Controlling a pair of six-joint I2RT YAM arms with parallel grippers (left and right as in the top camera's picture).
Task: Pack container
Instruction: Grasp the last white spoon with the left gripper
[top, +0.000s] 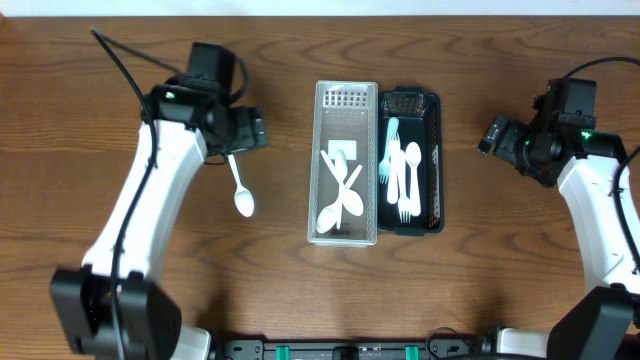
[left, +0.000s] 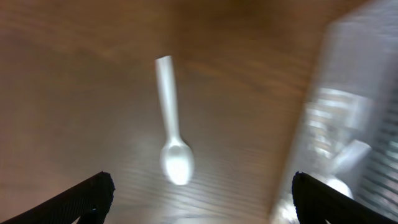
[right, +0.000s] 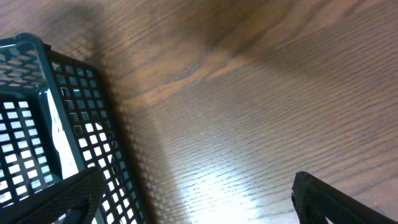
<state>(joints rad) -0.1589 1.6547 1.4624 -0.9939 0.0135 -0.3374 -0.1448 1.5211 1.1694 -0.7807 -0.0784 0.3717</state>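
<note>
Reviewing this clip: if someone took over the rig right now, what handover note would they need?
Left gripper: open, empty, hovering over the loose white spoon, which lies on the table left of both baskets.
Right gripper: open, empty, above bare wood beside the black basket.
Done: several white spoons lie in the clear basket; forks lie in the black basket.
Left: pick up the loose spoon; it probably belongs with the others in the clear basket.
</note>
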